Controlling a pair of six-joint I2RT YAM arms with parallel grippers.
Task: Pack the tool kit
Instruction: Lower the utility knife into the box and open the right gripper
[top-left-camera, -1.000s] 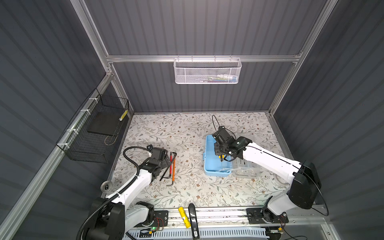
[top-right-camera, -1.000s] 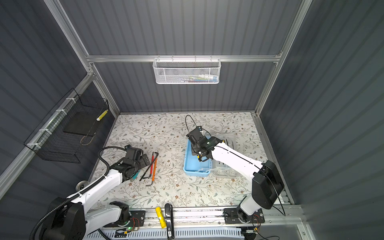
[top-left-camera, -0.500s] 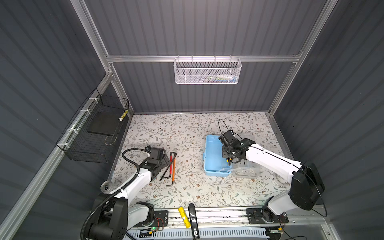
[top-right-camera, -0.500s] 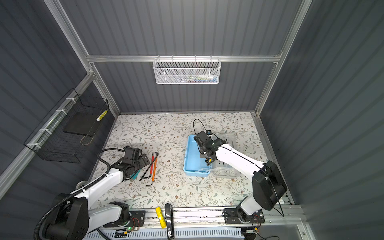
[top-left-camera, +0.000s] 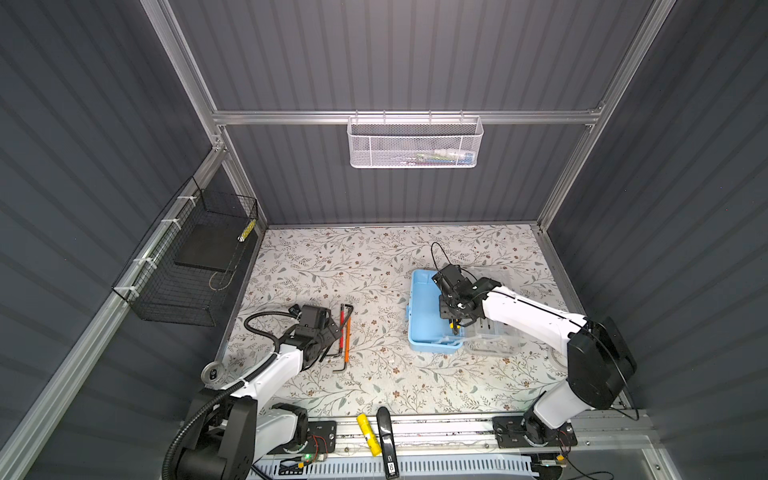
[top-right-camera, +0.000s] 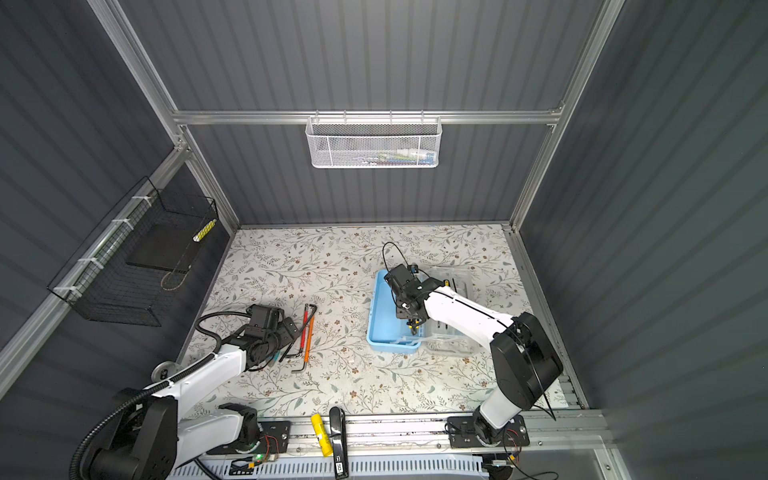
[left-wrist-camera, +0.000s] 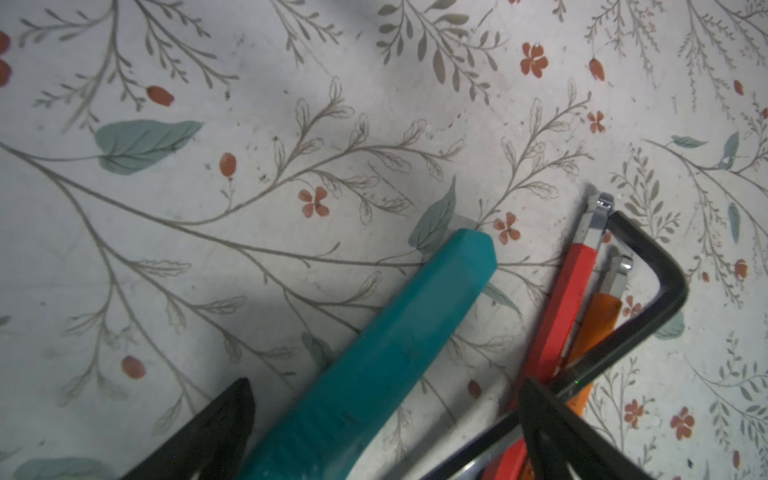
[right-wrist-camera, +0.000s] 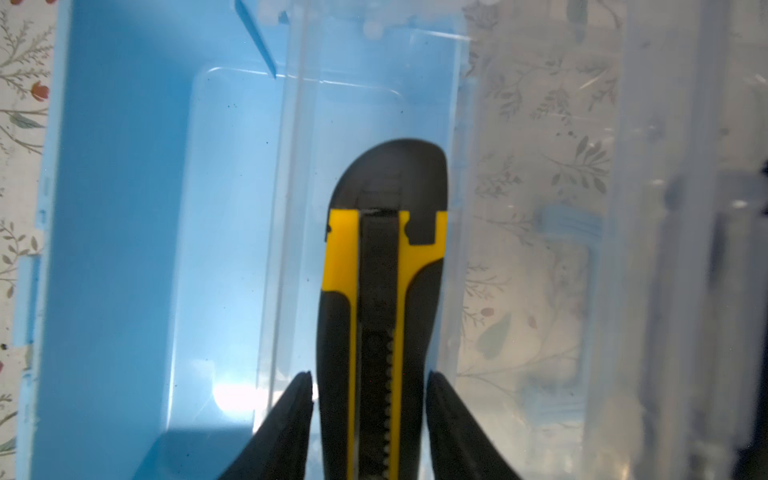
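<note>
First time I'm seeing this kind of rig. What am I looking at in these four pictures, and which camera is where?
Two white robot arms, each ending in a two-finger gripper, work on a floral table. Two pictures look down from overhead, nearly alike; the other two come from cameras on the wrists. On the table lie an open blue case with its clear lid folded out beside it and, by the left arm, a teal tool, a red hex key, an orange hex key and a black hex key. The left gripper is open, its fingers either side of the teal tool. The right gripper is over the case with a yellow-black knife between its fingers; whether they grip it is unclear.
</note>
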